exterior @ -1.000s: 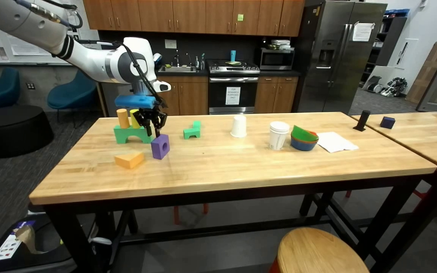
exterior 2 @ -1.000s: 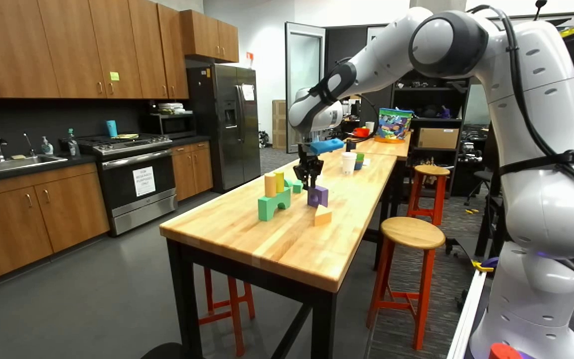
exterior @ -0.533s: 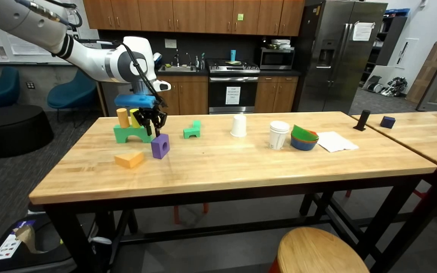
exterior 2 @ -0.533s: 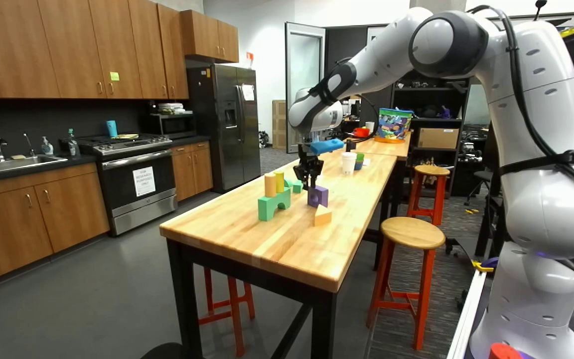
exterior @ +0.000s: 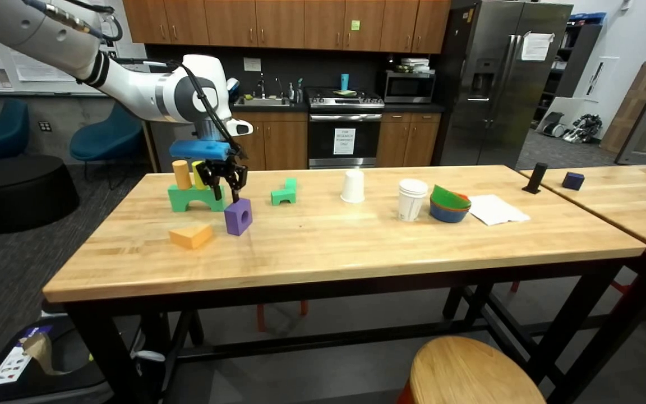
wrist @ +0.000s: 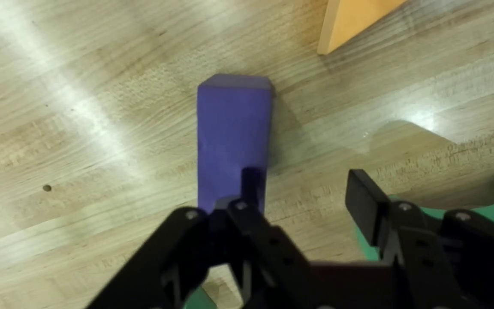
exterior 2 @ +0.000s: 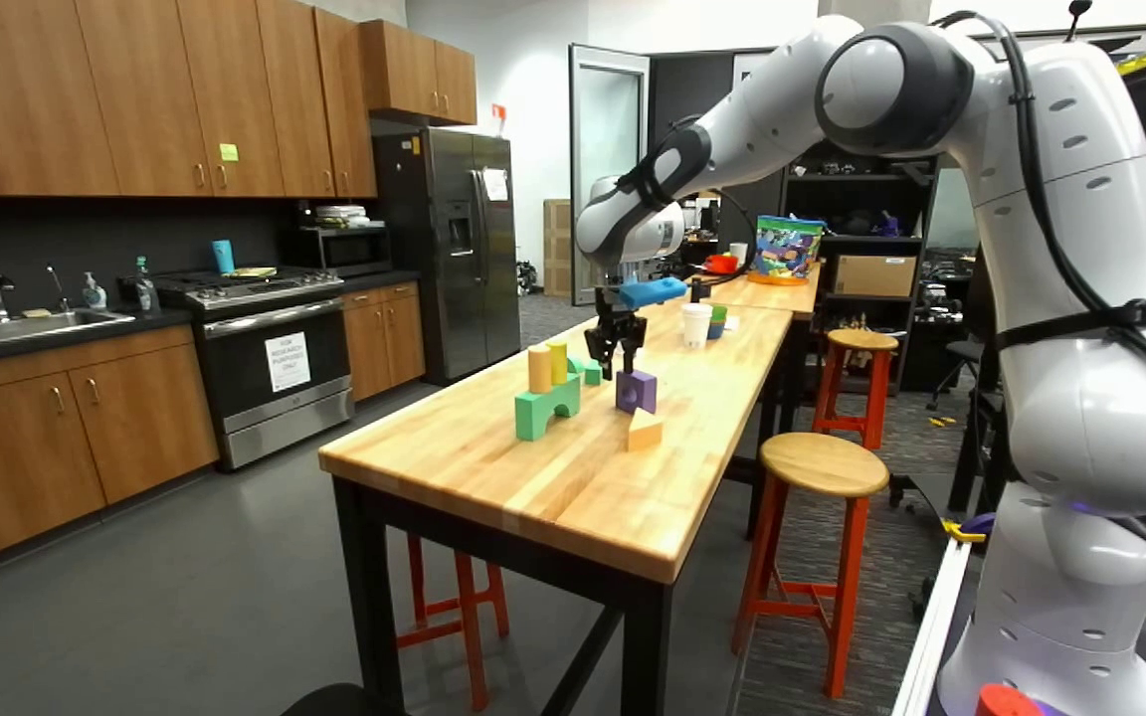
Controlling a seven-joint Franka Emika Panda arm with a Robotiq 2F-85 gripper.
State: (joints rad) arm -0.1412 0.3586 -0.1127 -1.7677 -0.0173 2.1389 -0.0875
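Purple block: stands on the table, a sliver shifted from where it was a moment ago.
Claw: fingers spread partway, wider than just before, with nothing between them; one is at the purple block, the other hangs off beside it.
Fingertip: right at the purple block's top, touching or just above, I can't tell; my guess is that the spreading finger nudges the block, which looks loose rather than caught.
Orange wedge: lies near the purple block, not touching it.
Green arch: near the purple block, apart from it, carrying an orange cylinder and a yellow cylinder, both upright.
Small green pieces: well apart from the purple block.
White cup: upside down, farther along from the purple block; past it come a cup stack, nested bowls and a paper sheet.
Tabletop: pale striped wood, bare-grained and shiny around the purple block.
Kitchen: stove and fridge stand well behind the purple block in an exterior view, a round stool well in front.
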